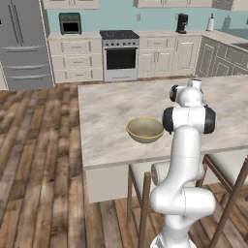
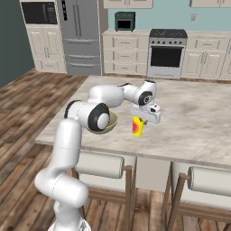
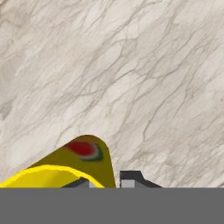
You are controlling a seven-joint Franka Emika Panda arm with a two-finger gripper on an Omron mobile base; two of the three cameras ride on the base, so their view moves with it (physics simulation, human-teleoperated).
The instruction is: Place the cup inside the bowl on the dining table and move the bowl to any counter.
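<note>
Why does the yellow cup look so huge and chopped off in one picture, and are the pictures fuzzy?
Hand view: the camera sits right above the cup, so it looms large, cut off at the bottom, against sharp marble veins of the dining table. Right base view: the same cup looks small under the hand, slightly soft. Left base view: the bowl casts no visible shadow; no glare.

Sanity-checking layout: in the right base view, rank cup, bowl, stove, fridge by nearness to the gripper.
1. cup, at the gripper, pinched at its rim
2. bowl, beside it, behind the arm's elbow
3. stove, across the room, ahead
4. fridge, far wall, left
</note>
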